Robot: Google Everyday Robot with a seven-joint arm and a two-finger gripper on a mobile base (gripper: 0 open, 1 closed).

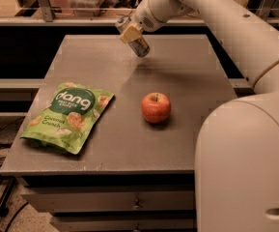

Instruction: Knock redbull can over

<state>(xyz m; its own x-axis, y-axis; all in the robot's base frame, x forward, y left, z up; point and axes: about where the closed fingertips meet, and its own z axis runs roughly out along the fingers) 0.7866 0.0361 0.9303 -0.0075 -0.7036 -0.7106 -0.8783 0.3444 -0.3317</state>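
The redbull can [140,46], slim and silver-grey with dark panels, is at the far middle of the grey table [192,81]. It is tilted, with its top leaning up and to the left and its base low at the right. My gripper [128,31] is around the can's middle, and the can's rim shows above it at the upper left. The arm reaches in from the right, above the table's far edge.
A red apple [155,107] sits mid-table, nearer to me than the can. A green Dang chip bag [69,116] lies flat at the front left. A shelf rail and clutter run behind the table. The robot's white body fills the lower right.
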